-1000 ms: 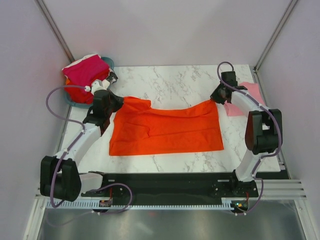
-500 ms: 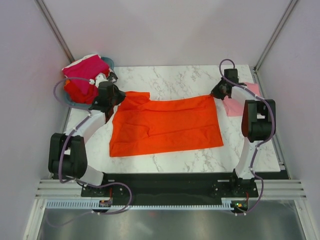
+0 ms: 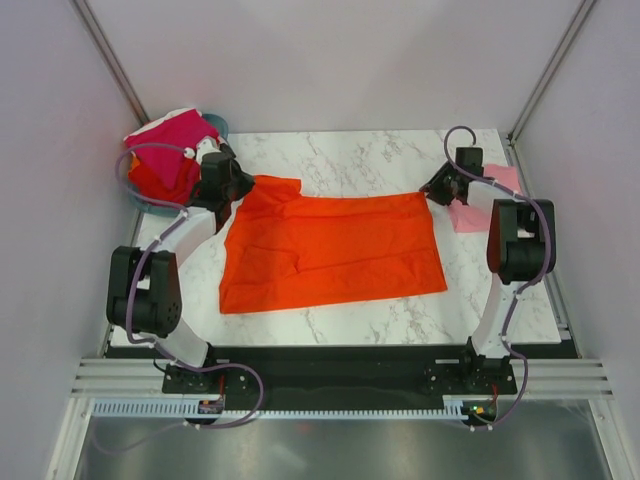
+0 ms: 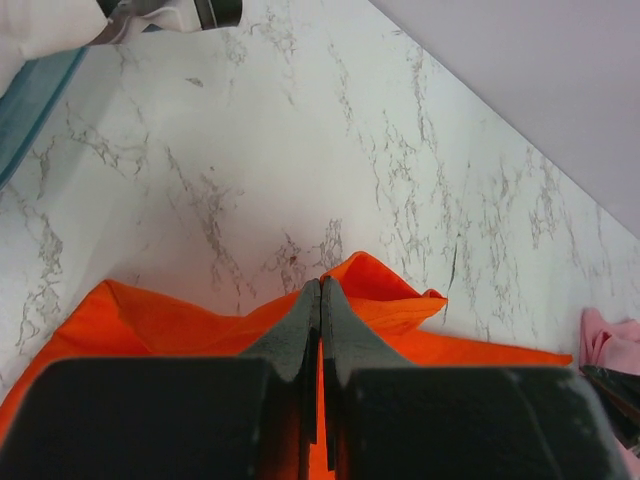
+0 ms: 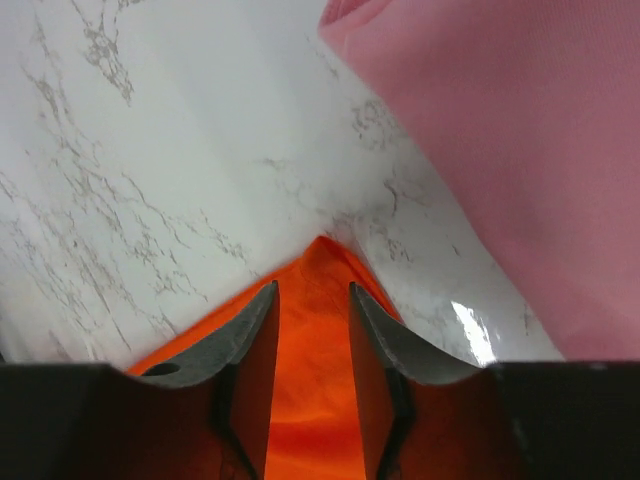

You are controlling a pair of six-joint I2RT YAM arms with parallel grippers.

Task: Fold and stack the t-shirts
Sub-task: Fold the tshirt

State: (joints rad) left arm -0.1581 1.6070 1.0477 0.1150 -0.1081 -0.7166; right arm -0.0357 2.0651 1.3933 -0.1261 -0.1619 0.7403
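Upper right: the right gripper [image 5: 313, 292] now closes on the orange shirt [image 3: 330, 250]. The left gripper [image 4: 320, 287] still pinches its upper-left corner. The shirt lies mostly flat, with that corner held up.

orange-red t-shirt [image 3: 330, 250] 1 | pink t-shirt [image 3: 468, 216] 1 | magenta t-shirt [image 3: 180, 140] 1 | red t-shirt [image 3: 150, 181] 1 | basket [image 3: 217, 124] 1

The spread t-shirt [image 3: 330, 250] is orange-red, the other t-shirt [image 5: 500, 150] light pink; the table [image 3: 350, 160] is grey-veined white marble, the basket [image 4: 30, 105] teal.
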